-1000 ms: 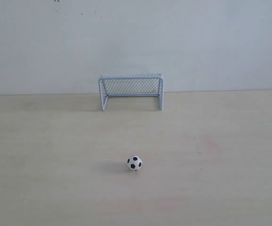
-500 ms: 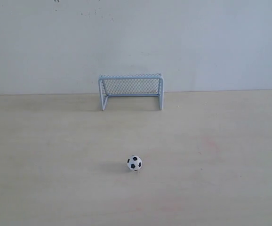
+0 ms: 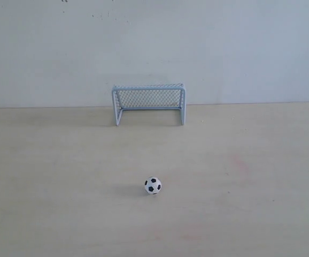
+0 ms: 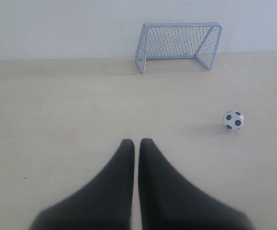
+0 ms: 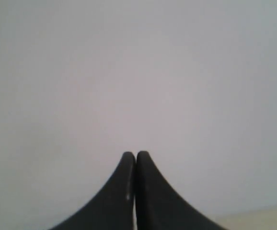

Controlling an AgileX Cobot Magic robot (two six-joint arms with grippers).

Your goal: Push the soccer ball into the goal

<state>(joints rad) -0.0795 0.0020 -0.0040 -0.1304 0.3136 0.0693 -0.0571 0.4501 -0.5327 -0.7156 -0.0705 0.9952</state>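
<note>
The soccer ball (image 3: 153, 185), white with black patches, rests on the pale wooden table, well in front of the goal (image 3: 148, 103), which stands against the back wall with its mouth facing the ball. Neither arm shows in the exterior view. In the left wrist view my left gripper (image 4: 136, 142) is shut with nothing in it, above the table; the soccer ball (image 4: 233, 120) lies off to its side and the goal (image 4: 178, 44) stands beyond. My right gripper (image 5: 135, 155) is shut and empty, facing the blank wall.
The pale wooden table (image 3: 63, 176) runs back to a plain grey-white wall (image 3: 224, 48). A faint pink stain (image 3: 239, 162) marks the table right of the ball. A sliver of table edge (image 5: 272, 213) shows in the right wrist view.
</note>
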